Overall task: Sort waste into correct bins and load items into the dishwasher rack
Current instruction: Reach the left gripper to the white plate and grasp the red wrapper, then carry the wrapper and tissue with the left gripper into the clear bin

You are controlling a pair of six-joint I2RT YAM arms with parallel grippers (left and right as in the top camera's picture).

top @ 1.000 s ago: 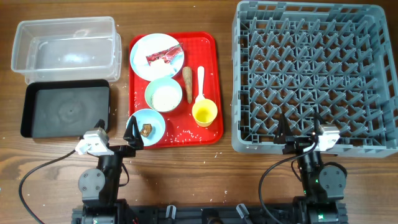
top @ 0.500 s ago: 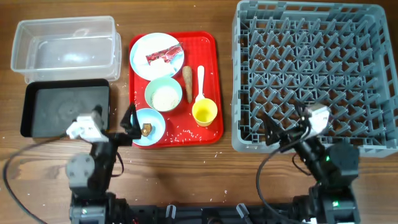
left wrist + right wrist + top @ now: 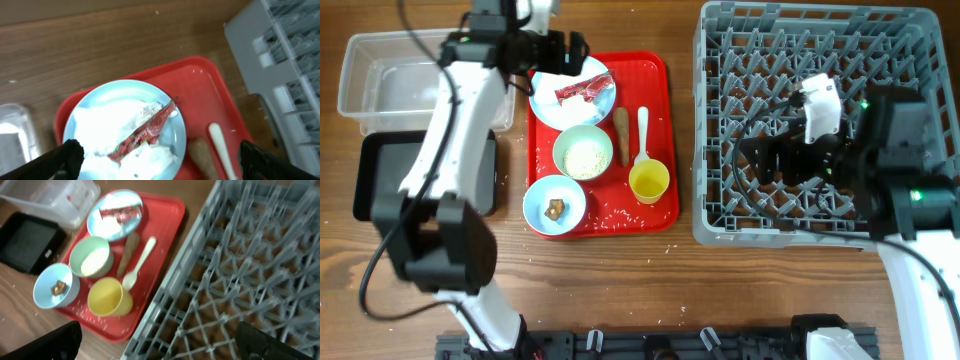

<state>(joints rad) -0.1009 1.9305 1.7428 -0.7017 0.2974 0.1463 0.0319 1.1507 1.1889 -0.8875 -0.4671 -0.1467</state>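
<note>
Two changes are noted. Left gripper (image 3: 160, 161) has left the near edge of the table (image 3: 620, 290). Its fingers are spread wide and empty, and the red snack wrapper (image 3: 145, 131) lies on the plate (image 3: 120, 84) between them. Right gripper (image 3: 157, 345), equally wide and empty, now stands over the dishwasher rack (image 3: 250, 280). Nothing is sorted yet; wrapper pickup appears next.

- The left gripper (image 3: 568, 48), a second ago low at the bench edge just off the near-left corner of the red tray (image 3: 660, 100), now hangs over the tray's far-left corner, above the plate (image 3: 552, 108) lying there.
- The left arm (image 3: 445, 125) has swung up and now stretches along the tray's left side.
- The right gripper (image 3: 748, 165), earlier at the bench edge well right of the tray's near end, has risen and come level with the tray's middle, its jaws pointing toward it.
</note>
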